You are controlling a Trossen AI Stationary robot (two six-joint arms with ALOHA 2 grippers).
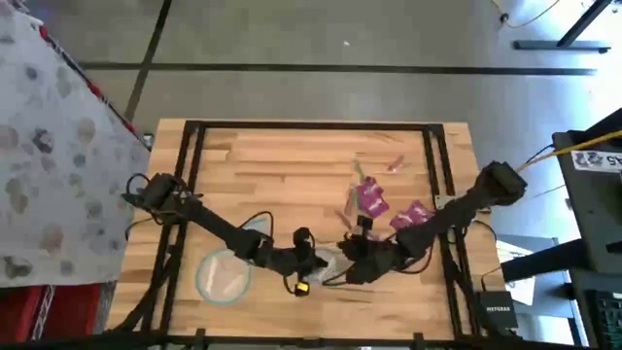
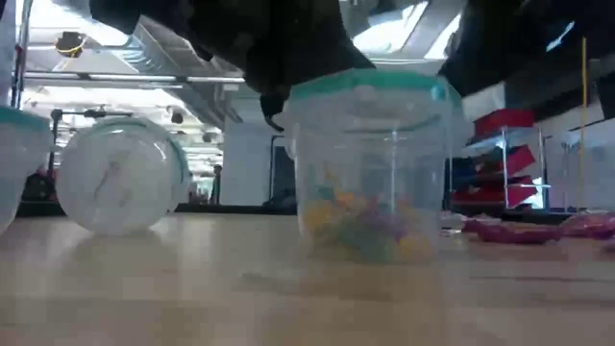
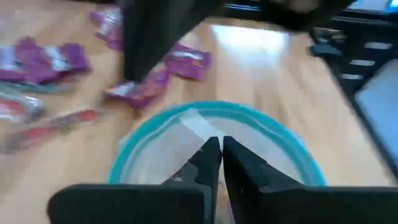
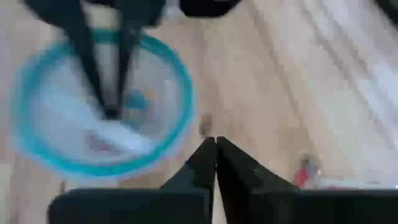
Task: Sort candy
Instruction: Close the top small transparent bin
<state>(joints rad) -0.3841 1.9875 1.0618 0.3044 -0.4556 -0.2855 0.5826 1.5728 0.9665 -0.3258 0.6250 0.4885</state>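
Observation:
A clear bowl with a teal rim (image 1: 330, 262) stands near the table's front edge, with mixed candy (image 2: 360, 226) in its bottom. My left gripper (image 3: 221, 144) is shut, and its tips hang over the bowl's mouth (image 3: 149, 127). My right gripper (image 4: 216, 143) is shut with nothing in it. It hangs above the bare wood just to the right of the bowl (image 4: 180, 81). Purple candy packets (image 1: 371, 199) and thin pink and red pieces (image 1: 394, 163) lie flat on the table behind the bowl, toward the right. My left gripper points slanting down from the table's left, its shut fingers (image 4: 112, 106) reaching into the bowl's mouth. Whether they touch the bowl or the candy inside cannot be told.
Two more clear teal-rimmed bowls sit at the front left: one (image 1: 225, 275) near the edge and one (image 1: 256, 227) under the left arm. In the low view one of them (image 2: 120, 173) lies on its side. A black frame runs round the table's edge (image 1: 442, 175).

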